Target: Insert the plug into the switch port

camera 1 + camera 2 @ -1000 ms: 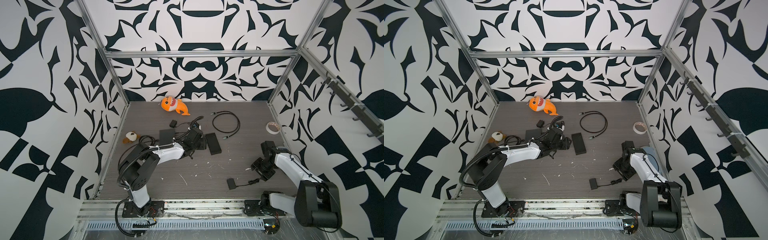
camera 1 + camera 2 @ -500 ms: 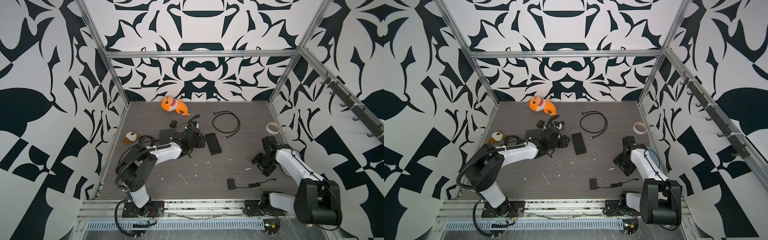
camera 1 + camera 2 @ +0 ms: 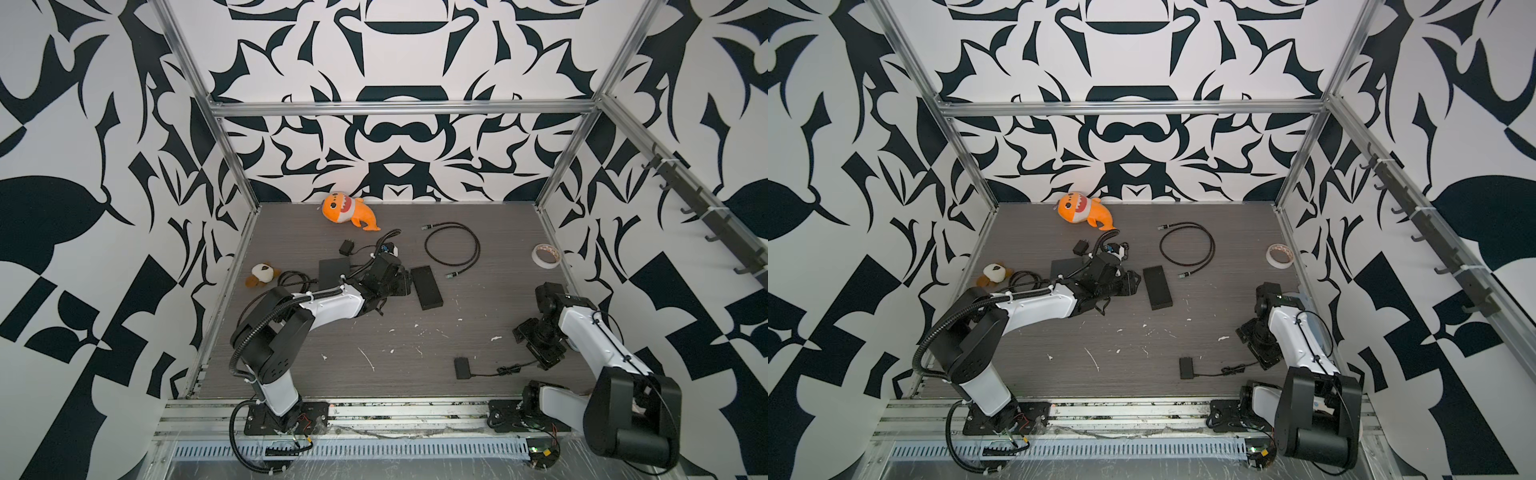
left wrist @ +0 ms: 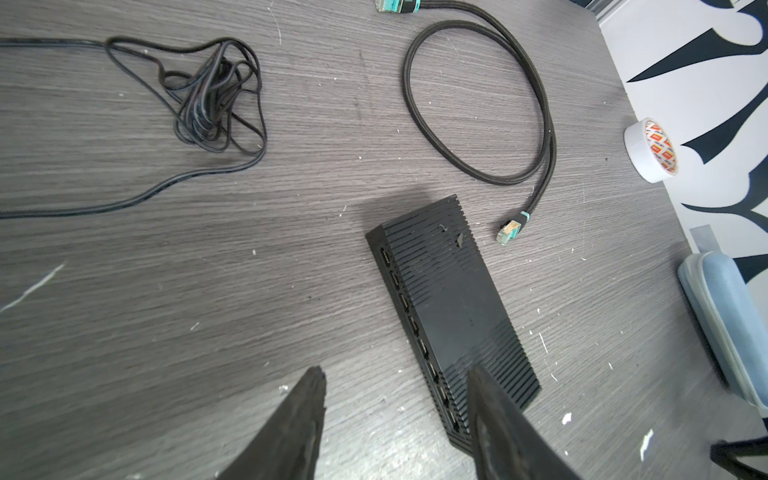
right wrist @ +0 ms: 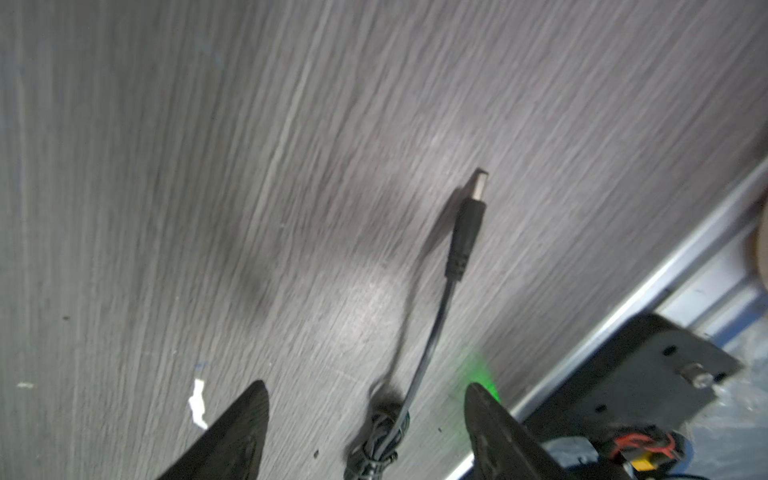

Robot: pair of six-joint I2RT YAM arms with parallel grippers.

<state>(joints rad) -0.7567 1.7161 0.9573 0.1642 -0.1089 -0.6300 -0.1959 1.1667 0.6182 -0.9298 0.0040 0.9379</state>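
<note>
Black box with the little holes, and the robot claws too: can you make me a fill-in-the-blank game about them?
1. The left claw is ____ next to the black box.
2. The right claw holds ____; the plug lies loose on the table.
3. The toy fish by the back wall is ____.
Missing words: open; nothing; orange.
</note>
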